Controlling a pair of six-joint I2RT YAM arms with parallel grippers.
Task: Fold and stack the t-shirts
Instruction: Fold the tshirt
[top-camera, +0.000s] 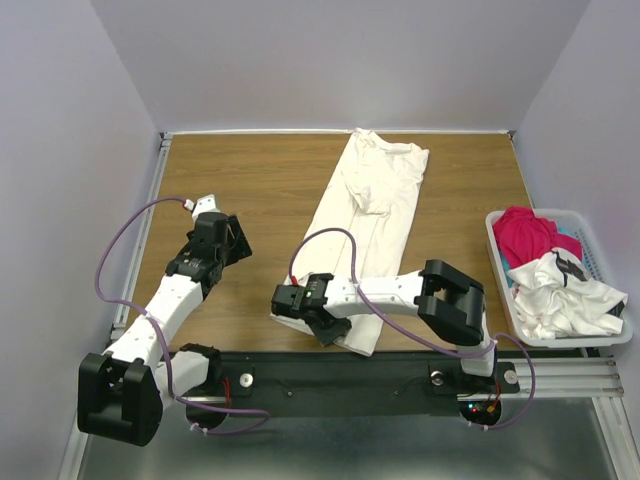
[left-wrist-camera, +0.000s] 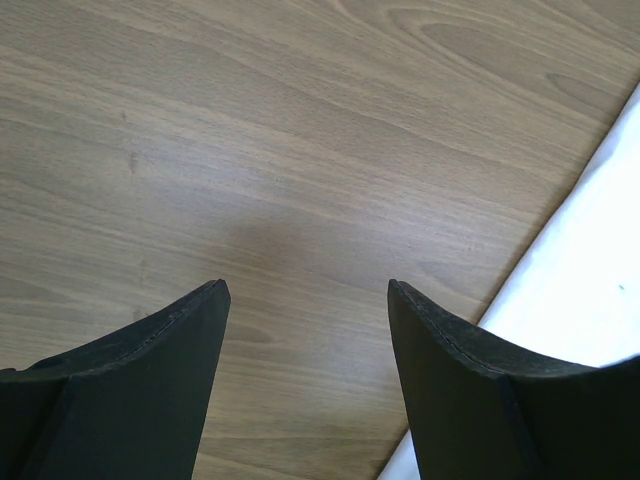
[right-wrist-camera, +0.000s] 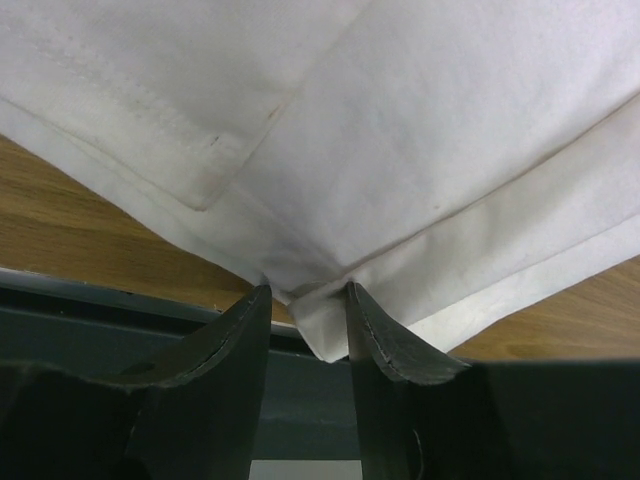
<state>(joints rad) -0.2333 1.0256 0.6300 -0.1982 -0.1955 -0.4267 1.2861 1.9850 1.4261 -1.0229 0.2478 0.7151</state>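
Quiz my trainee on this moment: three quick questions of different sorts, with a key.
1. True or false: the left fingers are closed on cloth.
2. Where is the crumpled magenta-red cotton t-shirt? A) draped over the right arm B) in the white slatted plastic basket C) hanging from the left arm
3. What do the right fingers grip?
Key: 1. False: they stand open over the bare wooden table. 2. B. 3. Nothing yet: they stand part open at a near corner of the plain off-white cotton t-shirt, which lies lengthwise on the table.
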